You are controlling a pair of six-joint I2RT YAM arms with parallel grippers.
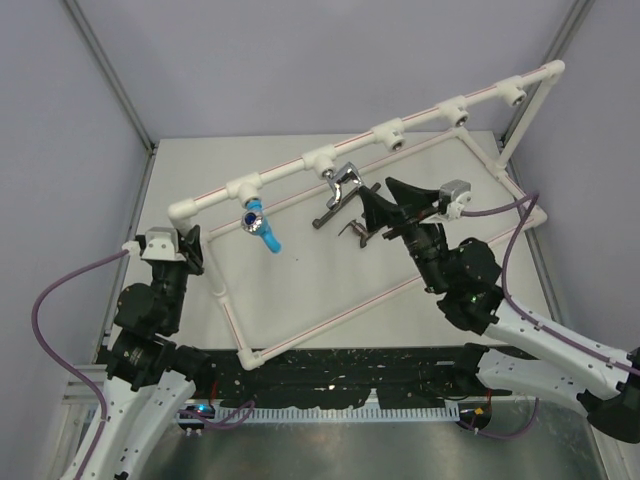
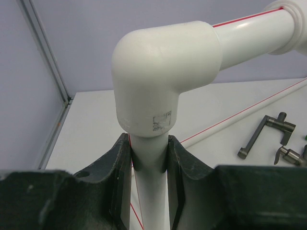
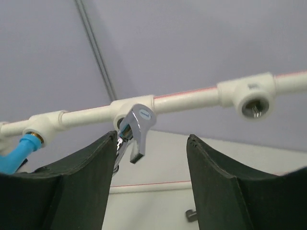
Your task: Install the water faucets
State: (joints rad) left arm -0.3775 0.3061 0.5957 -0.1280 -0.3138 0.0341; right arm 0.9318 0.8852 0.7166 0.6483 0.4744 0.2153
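Grey-lilac enclosure walls, with a pale flat table point(image 1: 300, 285) beneath.

A large white plastic pipe frame with red stripes point(image 1: 428, 117) is propped on the table. In the overhead view its top rail runs from 9 toward 2 o'clock.

The left gripper point(image 2: 149, 153) is clenched on the frame's corner post, just beneath the white elbow joint point(image 2: 163, 76). The frame is judged to be steadied by it.

The right gripper point(image 3: 152, 139) is held spread, with nothing grasped, near the middle of the rail.

- **Chrome:** the shiny chrome handled faucet point(image 3: 136, 127) hangs from a tee socket, just apart from the right gripper at its 10 o'clock. How far it is threaded cannot be told.
- **Blue:** a bright blue plastic faucet point(image 1: 258, 222) is seated in the next socket toward 9 o'clock.
- **Dark:** two dark brown-grey metal faucets point(image 1: 335, 213) lie on the table at 6 o'clock of the chrome one.
- **Sockets:** three toward 2 o'clock are unfilled, the nearest being an open white tee socket point(image 3: 254, 101).

Step judged in hand: seating of the chrome faucet. If more turns are needed, its body must be gripped and rotated along the socket's axis. Otherwise a dark faucet is to be lifted and its threaded end presented squarely to the nearest open socket.
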